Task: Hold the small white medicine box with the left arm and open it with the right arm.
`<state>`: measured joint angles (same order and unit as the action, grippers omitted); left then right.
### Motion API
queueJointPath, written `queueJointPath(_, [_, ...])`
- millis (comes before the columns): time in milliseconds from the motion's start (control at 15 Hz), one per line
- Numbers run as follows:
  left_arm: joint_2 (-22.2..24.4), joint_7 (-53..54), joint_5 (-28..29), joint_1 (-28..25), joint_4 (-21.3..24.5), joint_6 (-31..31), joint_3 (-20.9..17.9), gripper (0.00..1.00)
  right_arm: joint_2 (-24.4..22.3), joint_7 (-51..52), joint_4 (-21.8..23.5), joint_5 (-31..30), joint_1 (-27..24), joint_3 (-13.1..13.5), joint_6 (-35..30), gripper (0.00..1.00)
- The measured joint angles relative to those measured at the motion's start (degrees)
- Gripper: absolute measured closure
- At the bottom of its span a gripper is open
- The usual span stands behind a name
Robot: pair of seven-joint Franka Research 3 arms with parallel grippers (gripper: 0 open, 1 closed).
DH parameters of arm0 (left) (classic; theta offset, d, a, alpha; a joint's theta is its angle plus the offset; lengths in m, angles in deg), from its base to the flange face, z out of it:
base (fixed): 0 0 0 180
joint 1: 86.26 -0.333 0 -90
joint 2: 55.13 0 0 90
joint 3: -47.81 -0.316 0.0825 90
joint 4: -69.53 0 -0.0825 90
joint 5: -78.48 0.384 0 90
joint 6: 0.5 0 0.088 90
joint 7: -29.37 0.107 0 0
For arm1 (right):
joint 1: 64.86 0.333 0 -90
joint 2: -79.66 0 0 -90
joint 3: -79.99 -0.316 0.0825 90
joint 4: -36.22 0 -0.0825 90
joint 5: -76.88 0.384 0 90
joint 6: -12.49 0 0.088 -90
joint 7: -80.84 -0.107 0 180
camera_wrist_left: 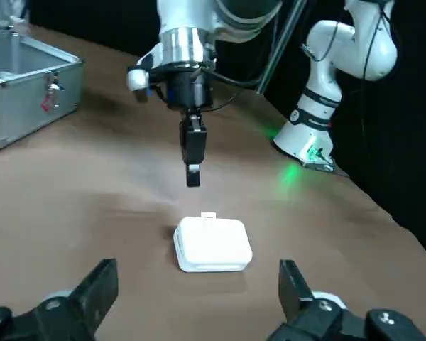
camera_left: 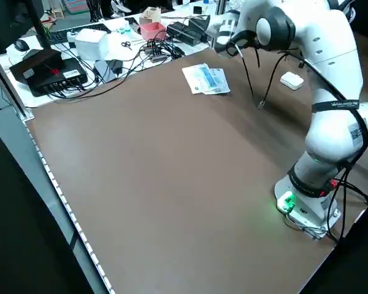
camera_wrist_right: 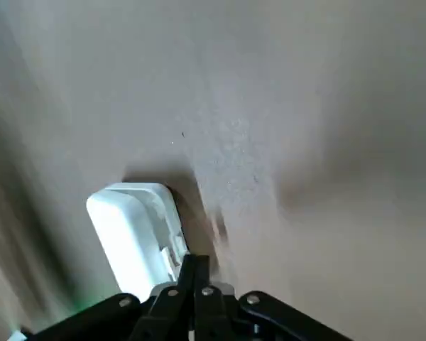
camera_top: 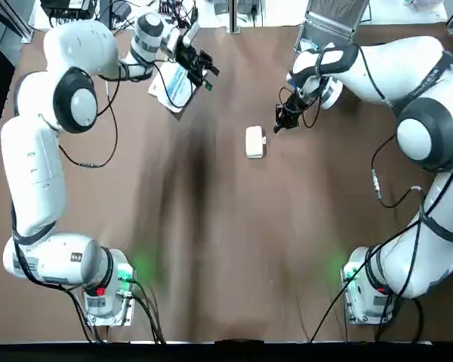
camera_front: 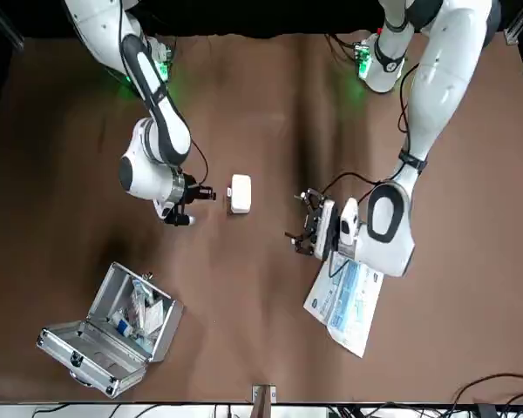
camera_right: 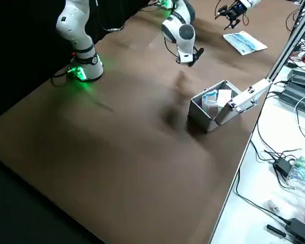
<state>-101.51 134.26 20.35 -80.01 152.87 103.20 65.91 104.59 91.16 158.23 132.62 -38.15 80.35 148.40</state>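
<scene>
Medicine box (camera_top: 254, 142) lies loose mid-worktop. Left pincer (camera_top: 205, 70), spread, hangs well left of it; clamp its sides squarely before the right pincer (camera_top: 281, 121), pressed together just right, pries.

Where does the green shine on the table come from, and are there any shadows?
Top view: green lights on both arm bases glow onto the table; a dark shadow lies left of the small white medicine box. Right wrist view: the box throws a shadow beside itself.
</scene>
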Motion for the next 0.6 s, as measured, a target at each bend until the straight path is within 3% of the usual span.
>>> queueJointPath(333, [-4.04, 16.1, -7.48, 0.38, -0.04, 4.08, 2.63, 0.0, 3.36, 3.65, -0.11, 3.46, 0.54, 0.02, 0.19, 0.99])
queueJointPath(600, [-6.55, 22.04, -9.3, 2.52, -0.06, 7.69, 2.75, 0.0, 3.97, 4.68, -0.4, 3.88, 0.55, 0.12, -1.02, 0.99])
